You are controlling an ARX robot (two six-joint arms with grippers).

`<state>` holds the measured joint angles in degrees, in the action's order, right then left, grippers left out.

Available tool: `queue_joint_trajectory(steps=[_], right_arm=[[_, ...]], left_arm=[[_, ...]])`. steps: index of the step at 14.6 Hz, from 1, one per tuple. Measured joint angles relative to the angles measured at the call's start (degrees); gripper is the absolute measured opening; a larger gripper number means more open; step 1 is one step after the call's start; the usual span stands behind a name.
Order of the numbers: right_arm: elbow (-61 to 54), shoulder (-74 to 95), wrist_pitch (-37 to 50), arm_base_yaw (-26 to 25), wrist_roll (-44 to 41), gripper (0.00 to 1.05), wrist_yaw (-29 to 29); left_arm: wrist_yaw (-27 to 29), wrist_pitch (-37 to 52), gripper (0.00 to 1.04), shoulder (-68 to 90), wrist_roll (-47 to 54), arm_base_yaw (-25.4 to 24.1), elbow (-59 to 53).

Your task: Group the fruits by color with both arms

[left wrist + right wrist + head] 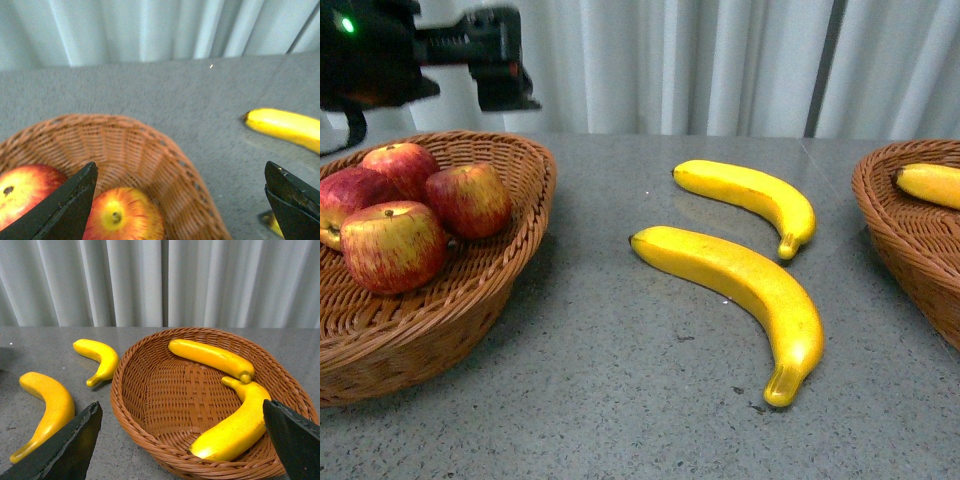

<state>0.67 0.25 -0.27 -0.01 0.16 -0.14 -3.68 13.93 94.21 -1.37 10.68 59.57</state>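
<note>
Fruits mostly sorted, two loose bananas (740,295) to go
Four glossy apples (410,210) sit in the woven left basket (510,270), two sorted bananas (212,357) in the right basket (200,331); the loose ones lie smooth and curved on the grey speckled table (620,400) in between. Left gripper (180,170) and right gripper (180,412) both gape wide, empty.

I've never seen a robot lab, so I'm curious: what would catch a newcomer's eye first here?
Two long, curved bright yellow bananas lie loose on the grey table, the nearer banana and the farther banana. On the left, a brown woven wicker basket holds four glossy red apples; on the right, a matching basket holds two more bananas.
</note>
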Motion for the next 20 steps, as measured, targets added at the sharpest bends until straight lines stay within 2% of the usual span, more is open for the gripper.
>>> queue_joint_trajectory(steps=[3,7,8,9,10,15,16,18,20], right_arm=[[0.0,0.0,0.0,0.0,0.0,0.98,0.0],[0.0,0.0,0.0,0.0,0.0,0.98,0.0],[0.0,0.0,0.0,0.0,0.0,0.98,0.0],[0.0,0.0,0.02,0.0,0.0,0.98,-0.02],[0.0,0.0,-0.02,0.0,0.0,0.98,0.15],[0.0,0.0,0.0,0.0,0.0,0.98,0.13],[0.0,0.0,0.0,0.0,0.0,0.98,0.13],[0.0,0.0,0.02,0.0,0.0,0.98,0.13],[0.0,0.0,0.0,0.0,-0.02,0.98,0.13]], left_arm=[[0.33,4.7,0.98,-14.67,2.95,2.71,-8.83],[1.86,3.08,0.98,-39.87,7.08,4.94,-26.8],[10.49,3.32,0.88,-47.34,5.6,7.54,-31.67],[17.44,3.02,0.75,-55.23,4.04,7.61,-37.66],[19.12,2.99,0.61,-62.42,2.71,4.83,-44.83],[12.02,1.75,0.01,-71.47,1.7,-2.56,-52.39],[11.04,1.2,0.01,-72.76,1.55,-3.65,-53.2],[4.22,-0.28,0.02,-75.52,1.57,-10.23,-54.95],[3.72,-1.14,0.02,-77.94,1.44,-10.73,-55.74]])
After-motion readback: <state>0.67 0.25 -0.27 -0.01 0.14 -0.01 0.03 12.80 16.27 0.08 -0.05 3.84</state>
